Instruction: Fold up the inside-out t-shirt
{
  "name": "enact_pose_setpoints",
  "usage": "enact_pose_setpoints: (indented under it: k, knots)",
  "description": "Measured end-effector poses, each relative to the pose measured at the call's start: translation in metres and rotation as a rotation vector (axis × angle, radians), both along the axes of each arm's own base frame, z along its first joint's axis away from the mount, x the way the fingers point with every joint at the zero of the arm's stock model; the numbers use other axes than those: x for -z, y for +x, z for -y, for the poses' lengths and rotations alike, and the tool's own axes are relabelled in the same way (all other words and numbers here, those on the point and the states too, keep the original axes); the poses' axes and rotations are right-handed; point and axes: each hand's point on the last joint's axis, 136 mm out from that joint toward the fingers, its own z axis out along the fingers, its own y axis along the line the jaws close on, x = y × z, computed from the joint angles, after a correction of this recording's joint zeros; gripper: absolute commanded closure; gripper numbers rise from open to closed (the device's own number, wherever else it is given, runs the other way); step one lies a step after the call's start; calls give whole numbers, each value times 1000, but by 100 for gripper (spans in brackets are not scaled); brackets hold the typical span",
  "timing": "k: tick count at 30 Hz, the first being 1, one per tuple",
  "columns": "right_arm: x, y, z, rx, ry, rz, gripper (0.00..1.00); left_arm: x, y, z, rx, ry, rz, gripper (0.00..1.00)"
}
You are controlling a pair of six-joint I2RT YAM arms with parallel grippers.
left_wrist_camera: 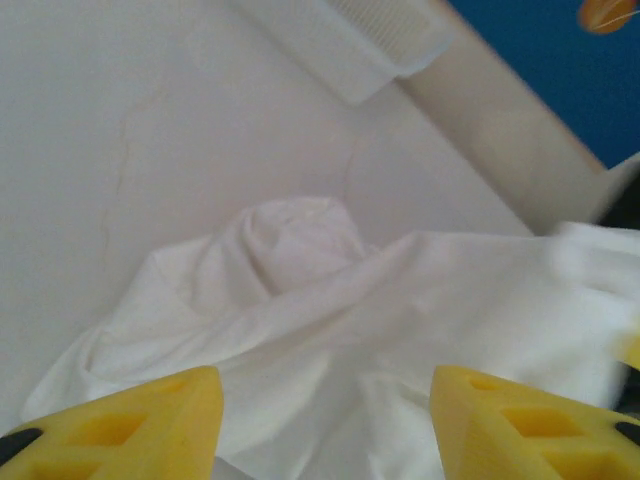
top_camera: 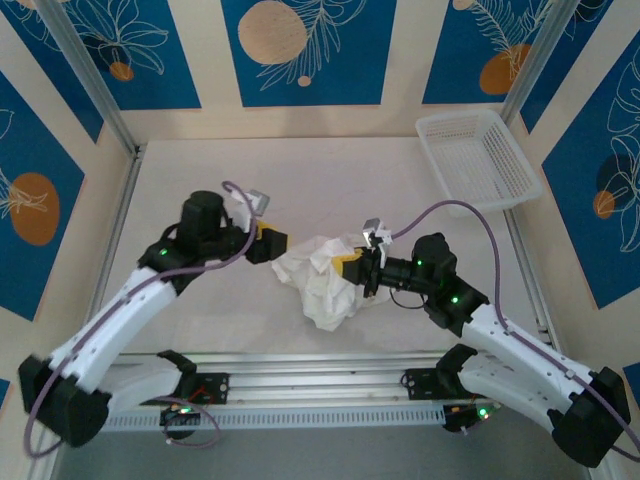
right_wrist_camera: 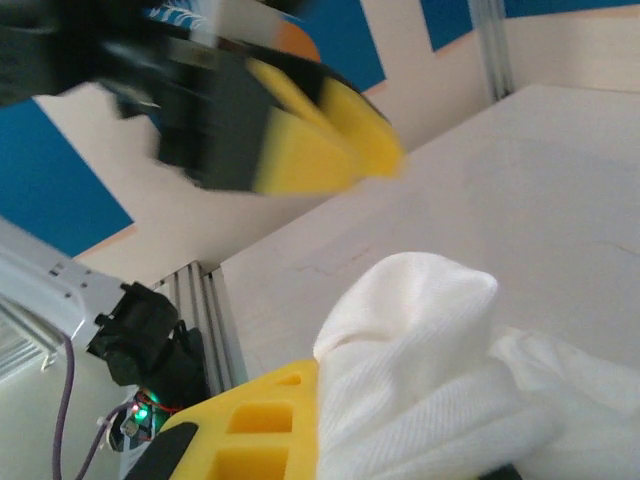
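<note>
**Shirt bunched above mid-desk, fold not yet begun**

The inside-out white t-shirt of thin soft cloth (top_camera: 318, 278) hangs bunched from the raised right hand over the middle of the pale desk (top_camera: 200, 330), between the two arms. The rigid white plastic mesh basket (top_camera: 435, 165) stands well apart at the far right corner.

The right hand (top_camera: 352, 268) is pressed together on the shirt's right side, pinching a fold of cloth. The left hand (top_camera: 275, 243) sits just beside the bunched cloth's left edge with its fingers spread, gripping nothing.

Judged from this, the work is at the untangling stage. No sleeve, hem or collar can be picked out, so no flat shape exists to fold. The next move probably calls for the left hand to close on a separate edge. The two hands could then draw the cloth apart and spread it flat. Thin cloth may slip or come up in doubled layers.

The top view gives the layout of both arms. The left wrist view adds the open gap between the yellow fingertips (left_wrist_camera: 130, 425), with rumpled cloth hanging beyond them. The right wrist view shows cloth bunched over its lower yellow finger (right_wrist_camera: 250, 430); the upper finger is hidden.
</note>
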Motion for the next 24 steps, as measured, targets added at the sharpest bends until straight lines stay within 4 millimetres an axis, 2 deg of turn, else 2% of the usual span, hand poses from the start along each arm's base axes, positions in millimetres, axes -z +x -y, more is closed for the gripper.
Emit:
enact_pose_setpoints:
  k: [2, 5, 8, 13, 16, 17, 18, 19, 20, 21, 24]
  knots:
    - [1, 4, 2, 20, 1, -11, 100, -20, -17, -3, 37, -40, 56, 48]
    - [2, 8, 4, 42, 4, -16, 100, -28, -35, 2, 89, -95, 44, 52]
    - [3, 11, 5, 54, 5, -24, 100, -10, -34, 15, 100, -154, -79, 51]
    - [9, 14, 4, 60, -4, -50, 100, 45, -21, 48, 89, -216, -357, 45]
    - [12, 15, 3, 61, -10, -63, 100, 55, -21, 65, 109, -234, -425, 46]
    - [13, 15, 3, 61, -12, -68, 100, 56, -21, 69, 113, -239, -432, 51]
    - [14, 15, 3, 61, -13, -71, 100, 55, -21, 72, 115, -247, -439, 60]
    - [14, 15, 3, 62, -13, -75, 100, 56, -20, 73, 114, -252, -445, 76]
    - [14, 15, 3, 63, -11, -79, 100, 56, -19, 75, 112, -256, -452, 97]
    - [14, 15, 3, 63, -9, -81, 100, 55, -18, 76, 111, -259, -452, 100]
    - [14, 16, 3, 68, -5, -92, 100, 52, -16, 77, 113, -264, -450, 100]
